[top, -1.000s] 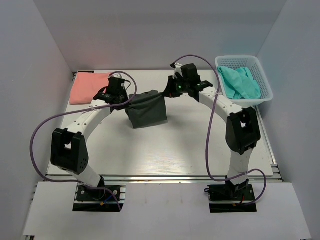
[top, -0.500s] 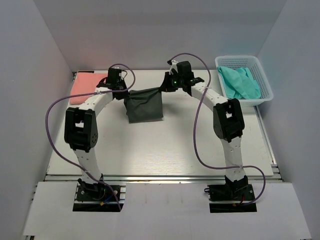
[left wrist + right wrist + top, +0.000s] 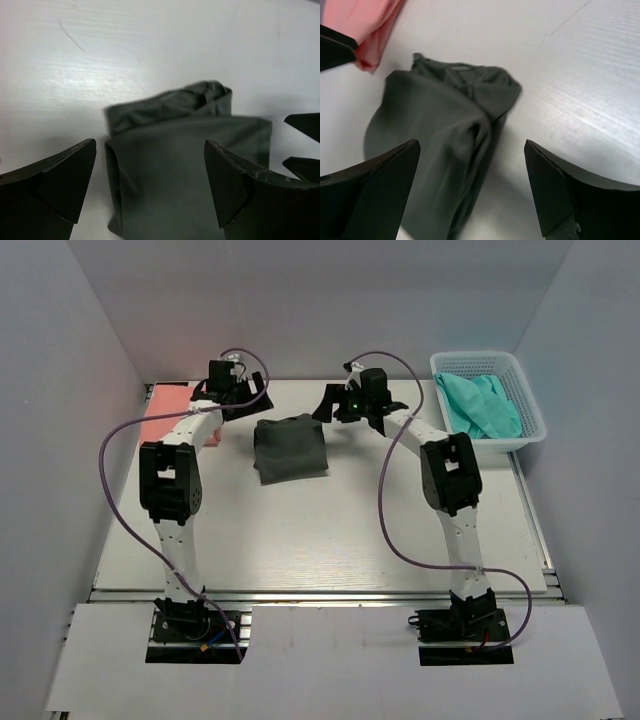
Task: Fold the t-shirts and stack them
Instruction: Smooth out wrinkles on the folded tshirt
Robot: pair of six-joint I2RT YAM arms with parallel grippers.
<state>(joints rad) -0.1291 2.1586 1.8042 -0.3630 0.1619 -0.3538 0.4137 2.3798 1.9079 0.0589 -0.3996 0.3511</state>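
Note:
The dark charcoal grey t-shirt (image 3: 290, 447) lies folded on the table, held by nothing. My left gripper (image 3: 248, 400) hovers open just beyond its far left corner. In the left wrist view the grey t-shirt (image 3: 185, 150) sits below the open left gripper (image 3: 150, 182). My right gripper (image 3: 328, 406) stands open off the far right corner. From the right wrist, the grey t-shirt (image 3: 435, 135) is below and left of the open right gripper (image 3: 470, 187). The salmon pink t-shirt (image 3: 165, 412) lies folded at the far left. Teal t-shirts (image 3: 482, 406) fill the basket.
The white lattice basket (image 3: 532, 430) stands at the far right corner. White walls close in the table on three sides. A corner of the pink t-shirt (image 3: 370, 25) shows in the right wrist view. Purple cables loop off both arms.
Both grippers have opened and let go of the grey t-shirt, which hung between them and now lies flat. Both arms have drawn toward the far edge.

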